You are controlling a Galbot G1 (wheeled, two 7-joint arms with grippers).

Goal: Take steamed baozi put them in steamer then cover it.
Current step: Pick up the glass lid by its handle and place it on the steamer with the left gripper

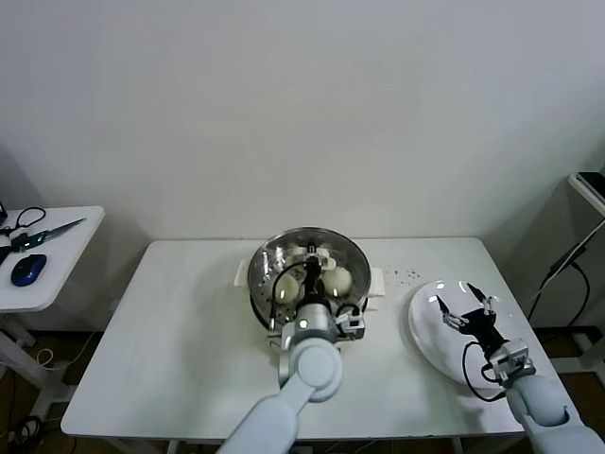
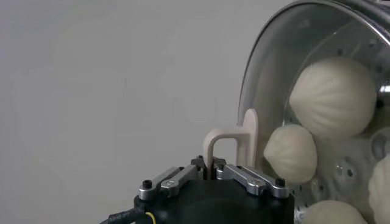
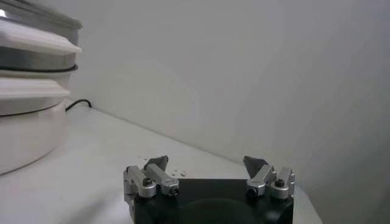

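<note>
My left gripper [image 2: 212, 165] fingers pinched tight on cream handle of cover [image 2: 304, 73], glass lid sitting over steamer [image 1: 307, 274] at surface [image 1: 170, 340] centre. Steamed baozi [image 2: 334, 97] visible inside through glass, just beyond fingers. My right gripper [image 3: 207, 163] fingers spread wide, holding nothing, hovering above white plate [image 1: 425, 331], well apart from steamer.

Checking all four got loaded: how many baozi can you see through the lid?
4 baozi, all in the steamer under the cover, and one at the frame edge.
</note>
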